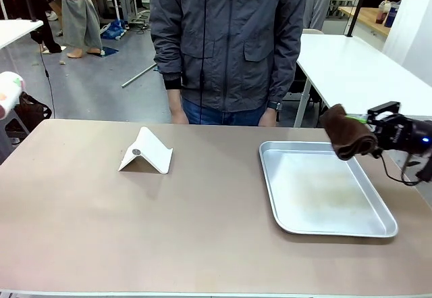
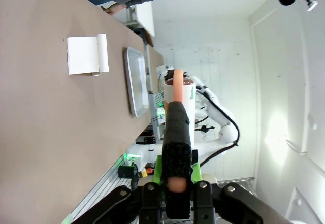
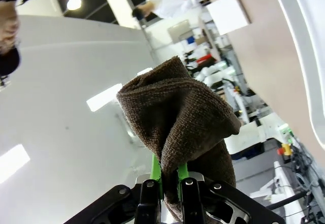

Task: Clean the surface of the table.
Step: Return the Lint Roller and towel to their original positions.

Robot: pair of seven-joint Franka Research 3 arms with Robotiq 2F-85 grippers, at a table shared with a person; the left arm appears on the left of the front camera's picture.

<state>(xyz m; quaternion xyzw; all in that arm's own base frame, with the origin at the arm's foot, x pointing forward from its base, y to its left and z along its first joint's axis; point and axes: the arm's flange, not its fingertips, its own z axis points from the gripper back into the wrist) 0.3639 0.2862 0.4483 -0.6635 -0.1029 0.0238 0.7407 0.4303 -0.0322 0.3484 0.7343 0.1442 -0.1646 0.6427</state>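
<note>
Front view: the tan-brown table (image 1: pixel 101 230) spreads from the near edge to where a person (image 1: pixel 226 41) in a grey jacket stands at its far side. On its right half lies a silver tray (image 1: pixel 324 193); left of the middle sits a folded white stand (image 1: pixel 147 151). Over the tray's far right corner hangs the right gripper (image 1: pixel 368 136), its fingers clamped on a bunched brown cloth (image 1: pixel 345 132) held clear of the tray. In the left wrist view the left gripper (image 2: pixel 175 186) is closed tight on a roller-like tool (image 2: pixel 176 148) with a black sleeve and an orange tip, held in the air beside the table.
</note>
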